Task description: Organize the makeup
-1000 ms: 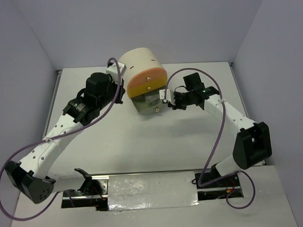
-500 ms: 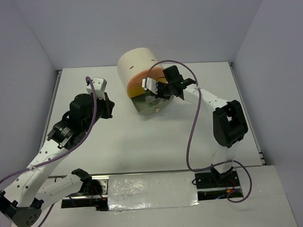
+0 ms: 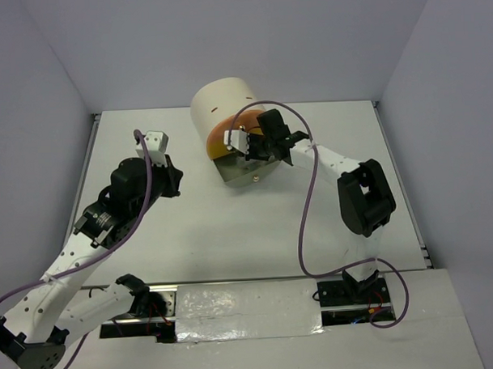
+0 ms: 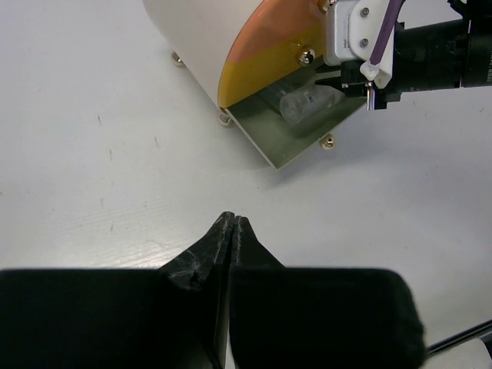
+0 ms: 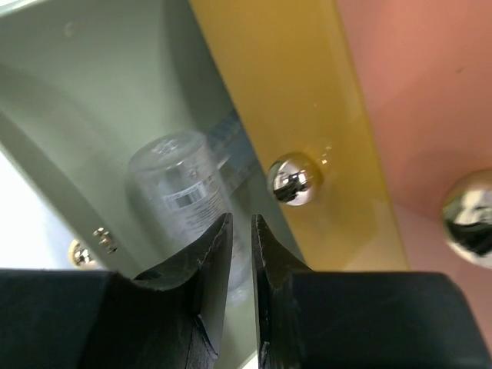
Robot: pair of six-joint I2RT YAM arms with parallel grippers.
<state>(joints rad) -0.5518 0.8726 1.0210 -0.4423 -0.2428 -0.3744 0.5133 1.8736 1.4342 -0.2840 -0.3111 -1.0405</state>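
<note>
A clear bottle point(image 4: 301, 102) lies in the open lowest drawer point(image 4: 296, 142) of the cream drawer unit point(image 3: 224, 104). The right gripper point(image 5: 241, 254) reaches over that drawer, jaws nearly together, holding nothing. Well left of the unit over bare table point(image 3: 232, 225), the left gripper point(image 4: 231, 228) hangs with its jaws together.

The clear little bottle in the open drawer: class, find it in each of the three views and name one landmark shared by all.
Top external: the clear little bottle cannot be made out; the open drawer sits upper centre, partly under the right gripper.
Left wrist: top centre-right, lying in the drawer.
Right wrist: centre-left, just beyond the nearly shut jaws.
Shared landmark: the yellow drawer front.
</note>
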